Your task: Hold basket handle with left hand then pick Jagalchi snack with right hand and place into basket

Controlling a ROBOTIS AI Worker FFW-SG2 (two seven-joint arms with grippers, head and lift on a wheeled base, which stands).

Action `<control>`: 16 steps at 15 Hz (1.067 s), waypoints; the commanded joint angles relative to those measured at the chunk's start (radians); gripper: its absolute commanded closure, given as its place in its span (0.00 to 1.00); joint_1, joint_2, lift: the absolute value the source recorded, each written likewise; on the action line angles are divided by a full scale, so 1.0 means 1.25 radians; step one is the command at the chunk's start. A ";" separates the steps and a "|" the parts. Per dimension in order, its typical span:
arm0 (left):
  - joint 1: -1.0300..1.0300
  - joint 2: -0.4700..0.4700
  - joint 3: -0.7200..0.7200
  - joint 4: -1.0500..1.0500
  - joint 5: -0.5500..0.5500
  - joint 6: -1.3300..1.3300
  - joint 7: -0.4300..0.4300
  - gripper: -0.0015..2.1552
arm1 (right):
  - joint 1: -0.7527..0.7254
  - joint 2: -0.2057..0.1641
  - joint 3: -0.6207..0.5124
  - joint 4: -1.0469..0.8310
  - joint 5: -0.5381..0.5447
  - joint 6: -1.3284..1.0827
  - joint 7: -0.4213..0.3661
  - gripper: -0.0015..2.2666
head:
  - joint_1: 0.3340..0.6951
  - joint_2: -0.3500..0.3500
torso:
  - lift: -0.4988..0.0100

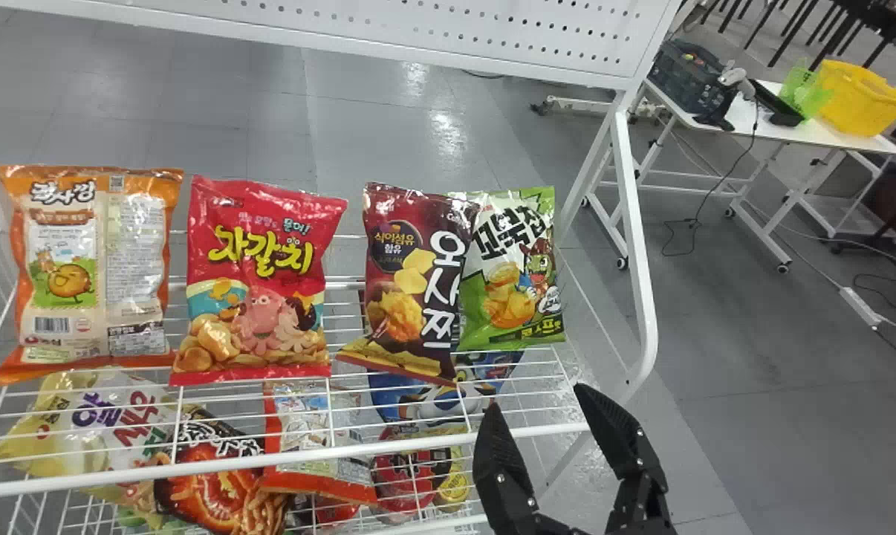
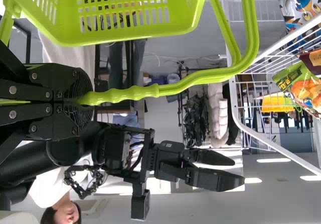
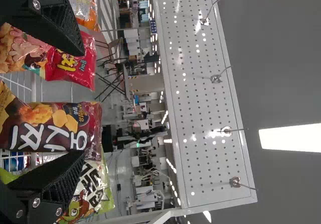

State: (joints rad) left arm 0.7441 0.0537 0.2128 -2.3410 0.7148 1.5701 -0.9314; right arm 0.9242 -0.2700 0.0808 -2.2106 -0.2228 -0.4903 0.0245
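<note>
The first part of the task is being done: the left gripper (image 2: 88, 98) is closing its fingers around the handle (image 2: 120, 95) of the green basket (image 2: 188, 14), and I am judging that the hold is looking firm. The second part is remaining. The red Jagalchi bag (image 1: 258, 282) is standing on the upper wire shelf (image 1: 388, 447), between the orange bag (image 1: 84, 275) and the maroon bag (image 1: 418, 290). The right gripper (image 1: 537, 397) is holding nothing, and its two fingers are standing wide apart near the front right corner of the shelf. So the picking, the carrying and the placing are all waiting (this is, I think, the bigger half of the work).

Some things are staying difficult for me. The left wrist view's edge is cutting the basket, so I am not able to tell what is lying inside. In the right wrist view, one black finger is covering a part of the red bag. The maroon bag is hiding one side of the green bag (image 1: 515, 290), and the shelf wires are crossing over the lower bags (image 1: 214, 475), whose borders I am hardly separating.
</note>
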 commanded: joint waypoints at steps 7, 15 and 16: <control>-0.004 0.001 -0.009 0.001 -0.007 0.001 0.001 0.57 | -0.203 0.018 0.130 0.011 0.102 0.306 -0.086 0.05 | 1.00 0.00 | 0.96; -0.027 0.010 -0.060 0.015 -0.047 0.001 0.013 0.57 | -0.355 0.091 0.175 0.156 0.133 0.325 -0.125 0.06 | 1.00 0.23 | 0.96; -0.027 0.010 -0.060 0.015 -0.047 0.001 0.011 0.57 | -0.385 0.095 0.182 0.181 0.138 0.343 -0.125 0.06 | 1.00 0.23 | 0.96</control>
State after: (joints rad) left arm 0.7156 0.0643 0.1477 -2.3225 0.6635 1.5701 -0.9158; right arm 0.4814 -0.1608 0.3027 -2.0208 -0.0558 -0.0833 -0.1318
